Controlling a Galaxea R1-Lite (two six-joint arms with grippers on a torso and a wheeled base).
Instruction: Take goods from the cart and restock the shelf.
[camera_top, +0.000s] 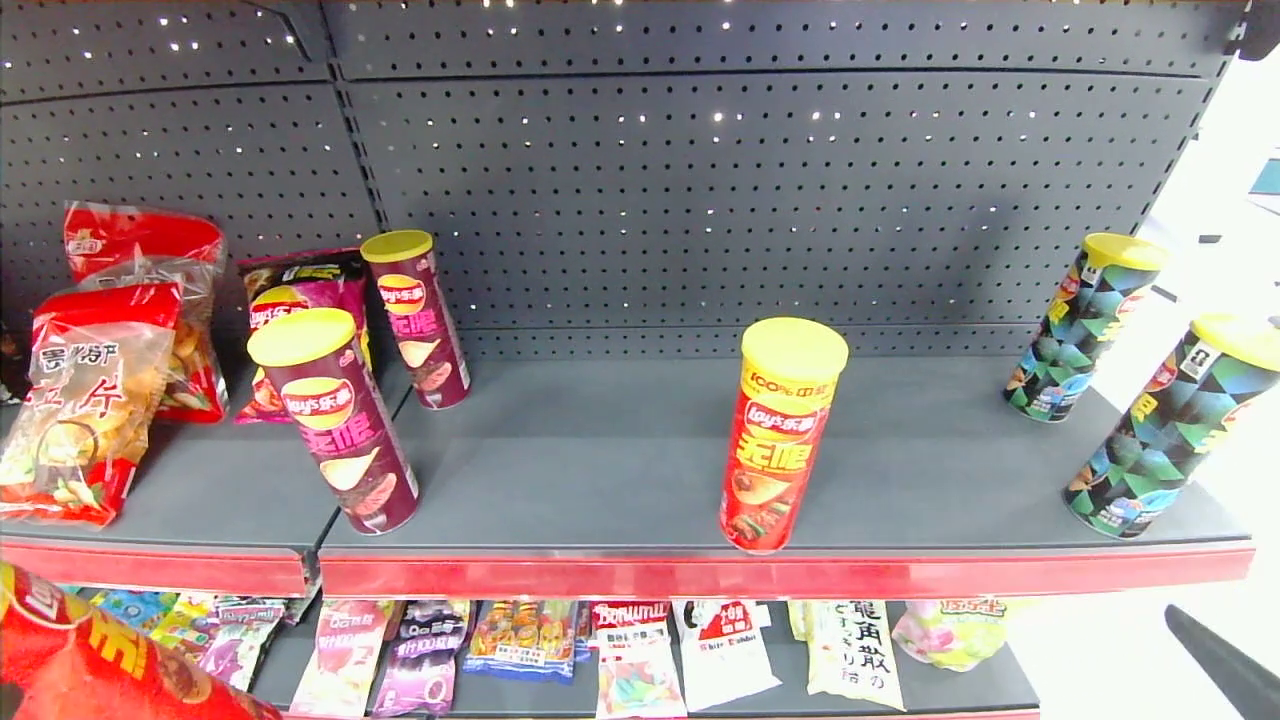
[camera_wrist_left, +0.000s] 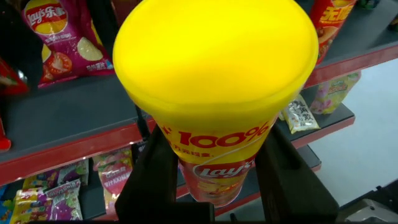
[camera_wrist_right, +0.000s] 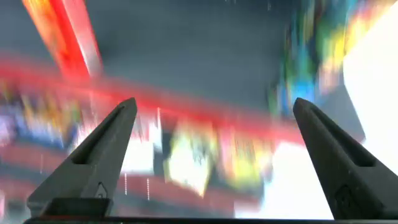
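Clamped by body in left gripper, lower left of head frame: red chip can, likely bound for bare shelf centre. Right gripper splayed wide, holding nothing, seemingly free for next pick.

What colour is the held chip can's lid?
Yellow lid on the chip can; best in left wrist view.

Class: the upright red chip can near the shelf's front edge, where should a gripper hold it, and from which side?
Probably grip the red chip can around its mid-body, below the yellow lid, approaching from the front. It stands upright at the shelf edge with open space either side; the pegboard blocks the back.
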